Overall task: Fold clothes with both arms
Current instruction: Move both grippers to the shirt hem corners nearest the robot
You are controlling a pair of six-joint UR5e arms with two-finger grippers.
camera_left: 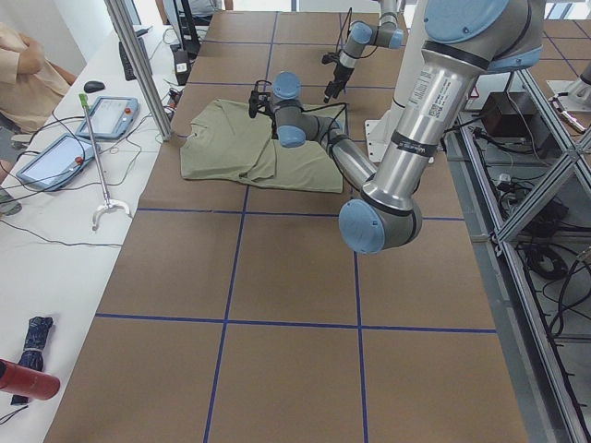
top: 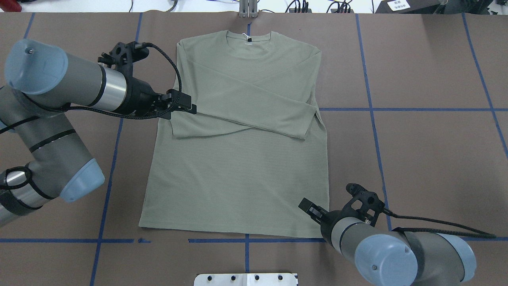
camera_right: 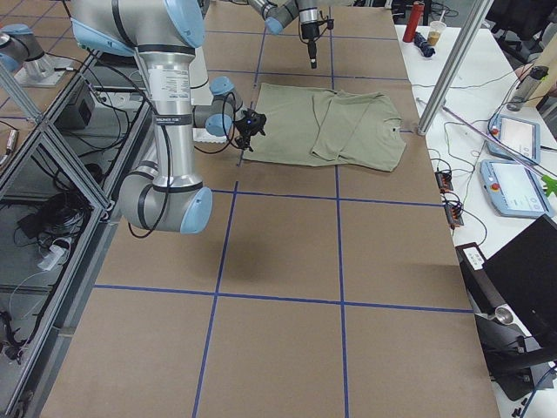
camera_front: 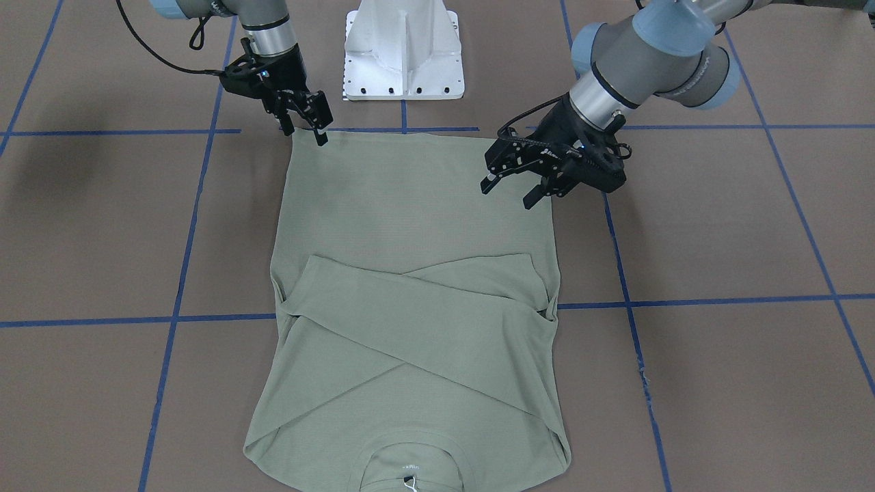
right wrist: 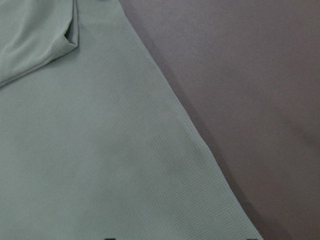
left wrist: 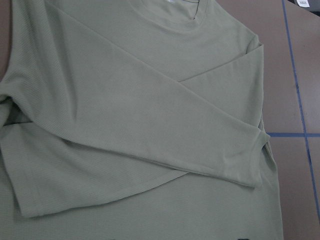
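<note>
The pale sage-green shirt [camera_front: 410, 205] lies flat on the brown table, with both sleeves folded and crossed over the chest and the collar away from the robot. It also shows in the overhead view [top: 238, 171]. My left gripper [camera_front: 508, 195] is open and empty. It hovers over the shirt's side edge on my left, near the crossed sleeves in the overhead view [top: 189, 107]. My right gripper [camera_front: 306, 135] is open and empty at the hem corner on my right [top: 310, 208]. The left wrist view shows the crossed sleeves [left wrist: 150, 125]. The right wrist view shows the shirt's side edge [right wrist: 90, 150].
The white metal pedestal [camera_front: 403, 55] stands at the robot's side of the table, just behind the hem. Blue tape lines [camera_front: 718, 301] cross the brown table top. An operators' bench with tablets [camera_left: 65, 138] and a metal post [camera_left: 138, 65] stands beyond the collar end.
</note>
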